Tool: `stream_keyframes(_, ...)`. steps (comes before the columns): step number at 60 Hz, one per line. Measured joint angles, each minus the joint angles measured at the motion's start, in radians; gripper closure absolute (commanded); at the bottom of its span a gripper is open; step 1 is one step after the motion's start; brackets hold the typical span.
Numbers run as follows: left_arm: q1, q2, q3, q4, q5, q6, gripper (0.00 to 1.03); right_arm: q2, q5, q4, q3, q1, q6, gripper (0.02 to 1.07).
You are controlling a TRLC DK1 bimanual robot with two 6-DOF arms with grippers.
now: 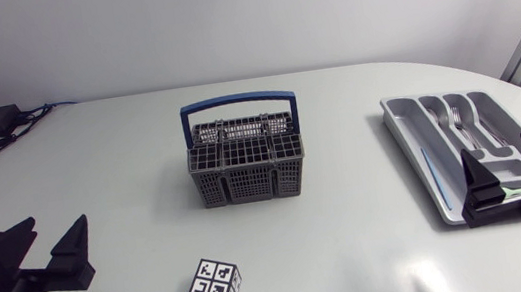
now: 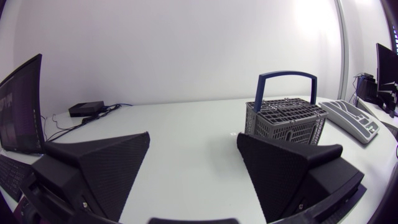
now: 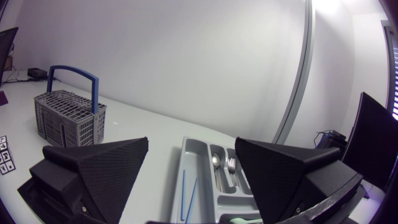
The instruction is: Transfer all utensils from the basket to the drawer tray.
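- The fork (image 3: 231, 166) and spoon (image 3: 214, 161) in the drawer tray (image 1: 409, 141) are likely rigid, light and slippery; grip mid-handle.
- Basket (image 1: 245, 158): no utensils visible.
- Left hand (image 2: 193, 146) and right hand (image 3: 191, 146): fingers apart, empty.

A white counter (image 1: 124, 184) with a rounded far edge spreads wide. Behind it rises a plain pale wall (image 1: 224, 20). Soft light glints off the counter's near surface.

The basket (image 1: 245, 158) keeps its cells' contents screened behind grid top and walls, the right gripper (image 1: 506, 169) blocks the tray (image 1: 401, 127) at its near end, and a pale green thing (image 3: 239, 219) peeks from beneath, too little showing to name.
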Motion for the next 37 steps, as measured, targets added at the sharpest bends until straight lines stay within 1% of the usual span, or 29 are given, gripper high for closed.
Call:
stream_keyframes(8, 0.014, -0.066, -0.043, 0.054, 0.009, -0.035, 0.06, -0.037, -0.005, -0.003, -0.022, 0.0, 0.071, 0.07)
stream_keyframes(22, 0.015, -0.079, -0.044, 0.055, 0.009, -0.042, 0.06, -0.104, -0.025, -0.015, -0.078, 0.006, 0.201, 0.07)
stream_keyframes(37, 0.015, -0.079, -0.045, 0.055, 0.009, -0.042, 0.07, -0.11, -0.026, -0.015, -0.079, 0.007, 0.224, 0.07)
